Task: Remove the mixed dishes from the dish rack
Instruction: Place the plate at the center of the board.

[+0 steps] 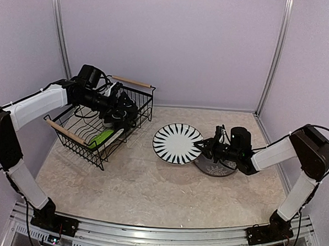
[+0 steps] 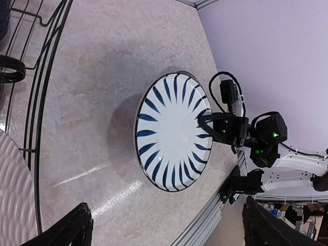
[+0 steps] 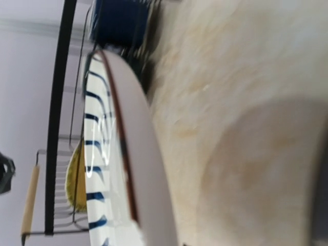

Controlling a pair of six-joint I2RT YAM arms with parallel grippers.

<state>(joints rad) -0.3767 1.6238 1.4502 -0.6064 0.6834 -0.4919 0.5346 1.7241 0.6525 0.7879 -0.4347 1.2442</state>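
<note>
**Striped plate out of the rack, heading for the stack**

The right gripper [image 1: 204, 146] is pinched on the right rim of the striped plate [image 1: 177, 143]. It holds the plate tilted above the table [image 1: 139, 182], just right of centre and well apart from the dish rack [image 1: 144, 105]. I judge this to be the set-down step for that plate. A dark grey plate [image 1: 217, 169] lies flat on the table under the right wrist and looks like the place for it.

The next move calls for swinging the striped plate right over the grey one, levelling it and lowering it until it rests. Only then should the fingers part, since letting go while it is tilted could make it slide or clatter.

The right arm reaches low and to the left, its forearm nearly level. The left arm stretches over the rack at the far left. The left gripper [image 1: 122, 116] is spread wide and holds nothing, poised above the dishes inside. Among them is a green plate [image 1: 101, 137], which it could take next
</note>
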